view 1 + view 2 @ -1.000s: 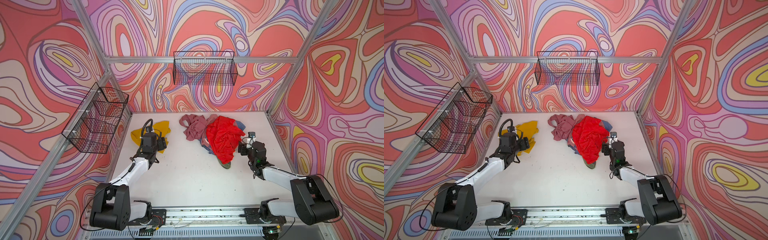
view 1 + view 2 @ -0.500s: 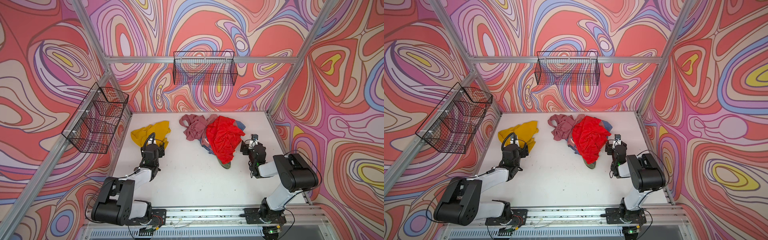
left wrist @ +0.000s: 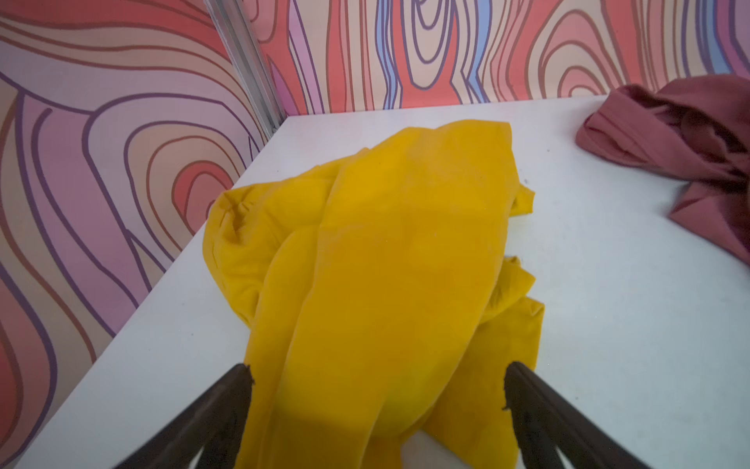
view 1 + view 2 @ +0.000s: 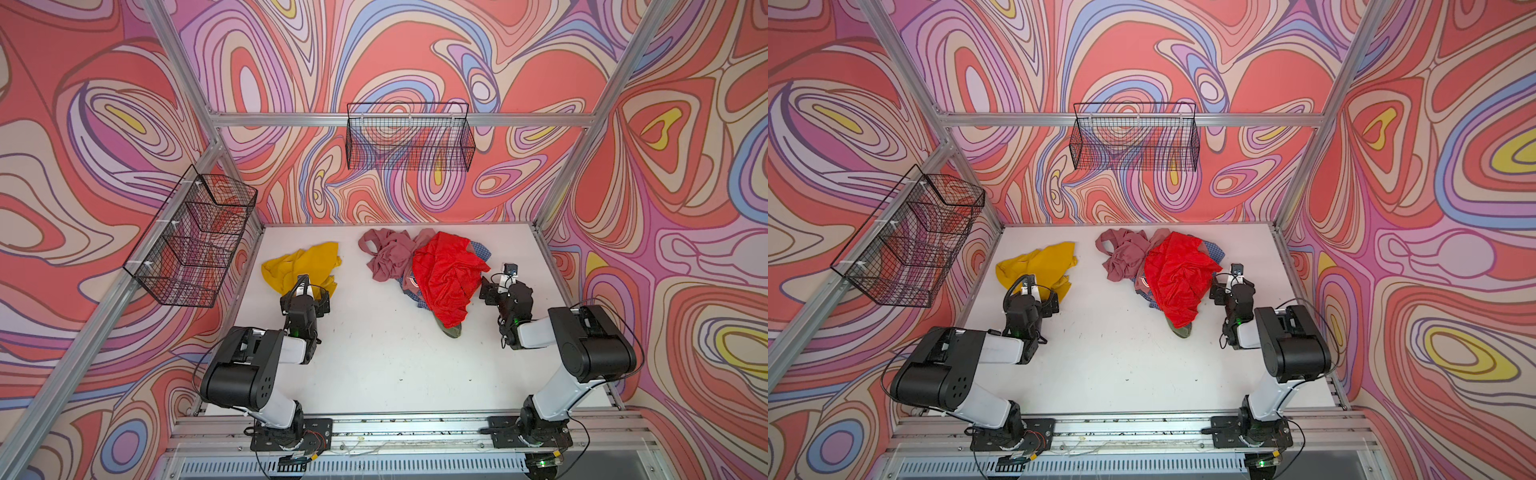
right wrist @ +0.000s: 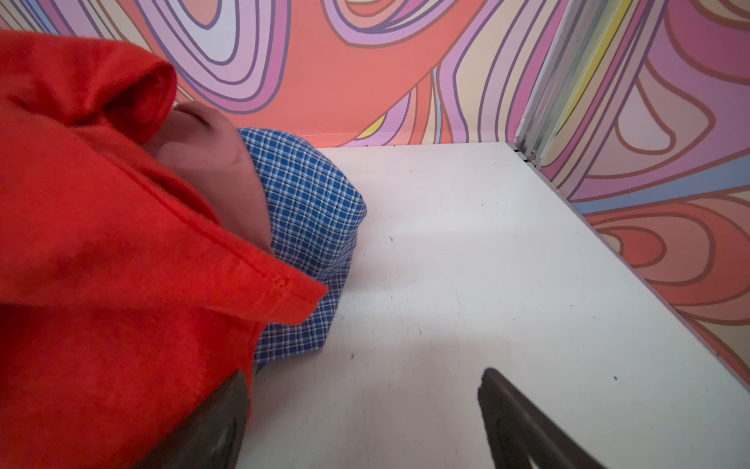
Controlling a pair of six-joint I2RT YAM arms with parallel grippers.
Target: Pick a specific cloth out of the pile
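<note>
The cloth (image 4: 303,268) (image 4: 1038,266), mustard yellow, lies crumpled on the white table at the back left, apart from the pile (image 4: 432,270). My left gripper (image 4: 307,296) (image 4: 1034,300) sits at the cloth's near edge. In the left wrist view it (image 3: 377,367) is open, jaws wide, with yellow fabric (image 3: 385,243) lying loose between them. The pile shows a red cloth (image 4: 446,274), a pink one (image 4: 388,255), blue-checked fabric (image 5: 308,203) and an olive tip (image 4: 453,330). My right gripper (image 4: 500,286) (image 5: 363,373) is open over bare table, one finger against the red cloth (image 5: 101,243).
One black wire basket (image 4: 195,241) hangs on the left wall and another (image 4: 409,141) on the back wall. Aluminium posts (image 4: 552,199) stand at the table's corners. A metal rail (image 4: 395,428) with both arm bases runs along the front edge.
My left gripper has drawn back off the yellow cloth toward the front, uncovering it, and its jaws have widened. Both arms have folded back toward their bases; the right gripper stays by the red cloth.
</note>
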